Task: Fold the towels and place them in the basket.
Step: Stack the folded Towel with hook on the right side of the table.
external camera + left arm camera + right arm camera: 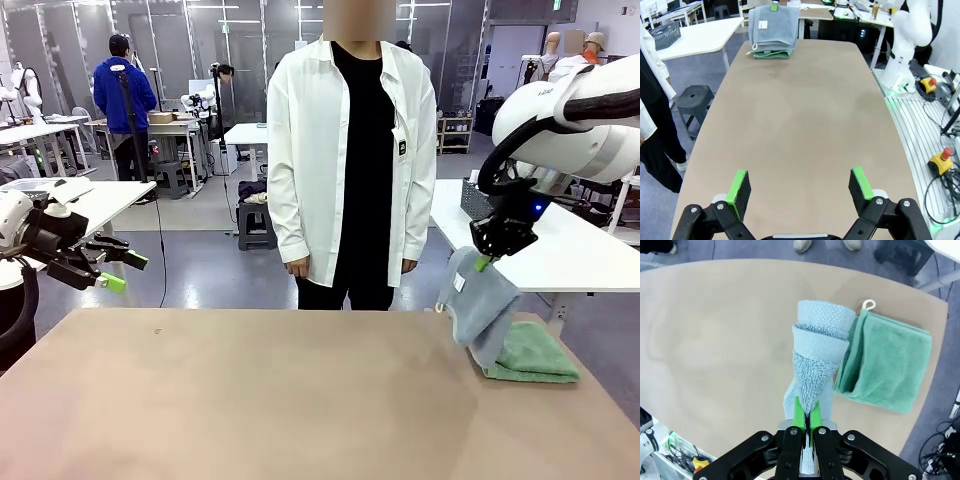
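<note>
The mint green towel (530, 354) lies folded at the table's right edge, also seen as the mint green towel (883, 364) and the mint green towel (771, 54) at the far end. My right gripper (484, 262) is shut on the top edge of the folded pale blue-grey towel (478, 305), which hangs down and partly overlaps the green one. From the wrist camera, the right gripper (807, 425) pinches the blue-grey towel (815, 355) beside the green one. My left gripper (124, 271) hovers open off the table's left side, the left gripper (799, 186) holding nothing. The basket is not on this table.
A person in a white coat (350, 160) stands at the far side, hands down. The brown table (250, 400) spreads wide between the arms. A white table (560, 240) stands behind on the right, with a grey mesh basket (480, 200) partly hidden behind my right arm.
</note>
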### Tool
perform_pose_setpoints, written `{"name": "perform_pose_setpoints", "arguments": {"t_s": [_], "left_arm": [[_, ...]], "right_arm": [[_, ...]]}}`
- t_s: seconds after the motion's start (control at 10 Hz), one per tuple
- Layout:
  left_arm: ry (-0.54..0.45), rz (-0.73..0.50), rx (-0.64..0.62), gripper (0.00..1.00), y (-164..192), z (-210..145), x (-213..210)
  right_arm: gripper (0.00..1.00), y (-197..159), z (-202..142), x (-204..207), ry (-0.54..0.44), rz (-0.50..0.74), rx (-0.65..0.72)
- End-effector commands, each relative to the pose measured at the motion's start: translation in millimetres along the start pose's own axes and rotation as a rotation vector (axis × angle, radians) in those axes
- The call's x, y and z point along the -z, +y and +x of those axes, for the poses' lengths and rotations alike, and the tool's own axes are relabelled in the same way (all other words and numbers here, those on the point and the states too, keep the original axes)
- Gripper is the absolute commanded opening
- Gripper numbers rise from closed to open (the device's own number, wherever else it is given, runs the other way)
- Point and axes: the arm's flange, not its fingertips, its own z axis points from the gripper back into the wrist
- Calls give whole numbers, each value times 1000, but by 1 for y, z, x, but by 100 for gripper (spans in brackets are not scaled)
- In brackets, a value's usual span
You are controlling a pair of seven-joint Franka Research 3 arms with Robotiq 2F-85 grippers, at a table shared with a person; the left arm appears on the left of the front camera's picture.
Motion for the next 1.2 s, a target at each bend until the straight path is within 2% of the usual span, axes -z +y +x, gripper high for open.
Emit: {"name": "perform_pose_setpoints", "arguments": {"t_s": [0.0, 0.3, 0.4, 0.9, 1.1], "left_arm": [[-3, -3, 3, 100, 0, 1, -1], [-3, -3, 3, 100, 0, 1, -1], [-3, -3, 3, 100, 0, 1, -1], [-3, -3, 3, 100, 0, 1, -1], [-3, -3, 3, 100, 0, 1, -1]], "right_arm": [[5, -13, 8, -5, -1, 6, -14], [5, -27, 20, -2, -11, 8, -16], [5, -16, 9, -6, -9, -4, 11], [5, -19, 12, -4, -8, -5, 8], [5, -29, 20, -1, 3, 41, -23]]}}
